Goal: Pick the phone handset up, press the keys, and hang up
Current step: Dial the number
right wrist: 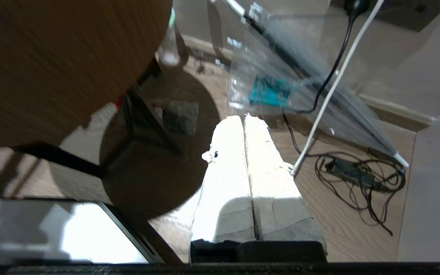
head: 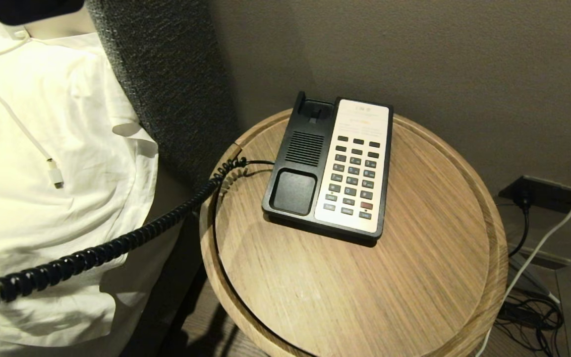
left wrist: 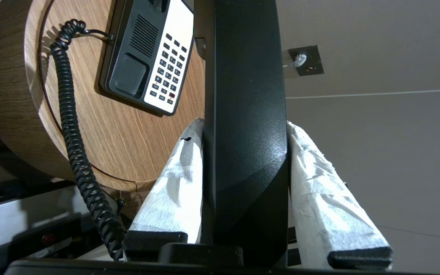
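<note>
My left gripper [left wrist: 245, 126] is shut on the black phone handset [left wrist: 246, 114], held off to the left of the table and outside the head view. Its white-wrapped fingers [left wrist: 174, 179] press both sides of the receiver. The black coiled cord [head: 117, 245] stretches from the phone base [head: 327, 171] over the table's left edge. The base's cradle is empty. The keys [head: 354, 176] sit in rows on the white faceplate, with one red button [head: 366, 205] near the front. My right gripper [right wrist: 245, 119] hangs shut and empty low beside the table.
The phone stands on a round wooden side table [head: 414, 277] with a raised rim. White bedding [head: 42, 173] and a grey headboard [head: 166, 74] lie left. A wall socket [head: 538, 193], a white cable [head: 538, 248] and tangled cords [head: 533, 312] are at the right.
</note>
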Motion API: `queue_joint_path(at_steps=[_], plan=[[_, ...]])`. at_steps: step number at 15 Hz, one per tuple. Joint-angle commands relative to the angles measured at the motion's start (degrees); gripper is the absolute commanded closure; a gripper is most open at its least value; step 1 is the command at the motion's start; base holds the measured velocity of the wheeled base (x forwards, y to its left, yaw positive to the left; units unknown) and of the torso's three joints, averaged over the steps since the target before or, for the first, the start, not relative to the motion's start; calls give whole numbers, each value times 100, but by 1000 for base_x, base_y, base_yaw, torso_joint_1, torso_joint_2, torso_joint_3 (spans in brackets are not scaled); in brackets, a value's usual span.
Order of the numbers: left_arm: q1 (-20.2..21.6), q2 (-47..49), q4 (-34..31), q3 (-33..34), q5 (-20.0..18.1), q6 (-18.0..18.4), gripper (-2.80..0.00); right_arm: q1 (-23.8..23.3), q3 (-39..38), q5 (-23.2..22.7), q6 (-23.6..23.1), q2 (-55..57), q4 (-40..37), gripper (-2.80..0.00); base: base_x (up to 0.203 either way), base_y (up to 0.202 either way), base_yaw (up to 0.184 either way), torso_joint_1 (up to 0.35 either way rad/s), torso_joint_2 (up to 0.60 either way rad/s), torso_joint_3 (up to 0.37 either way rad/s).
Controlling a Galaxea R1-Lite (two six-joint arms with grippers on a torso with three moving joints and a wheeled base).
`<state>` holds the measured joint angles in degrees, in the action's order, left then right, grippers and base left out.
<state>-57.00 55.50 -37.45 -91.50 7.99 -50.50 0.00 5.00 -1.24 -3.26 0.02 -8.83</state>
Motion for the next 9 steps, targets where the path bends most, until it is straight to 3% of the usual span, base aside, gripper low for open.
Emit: queue_joint_path(at_steps=[1,5,9], plan=[[23,-3,-17,1,8,-30,0,0,709,-71,174,-11,-664,0,0,0,0,0,0,0],[31,-4,-17,-8,1,-30,0,0,2257,-470,838,-11,-2526,0,0,0,0,0,0,0],[67,-48,-17,10,-17,-30,0,0,3187,-869,1162,-11,-2997,0,0,0,0,0,0,0]])
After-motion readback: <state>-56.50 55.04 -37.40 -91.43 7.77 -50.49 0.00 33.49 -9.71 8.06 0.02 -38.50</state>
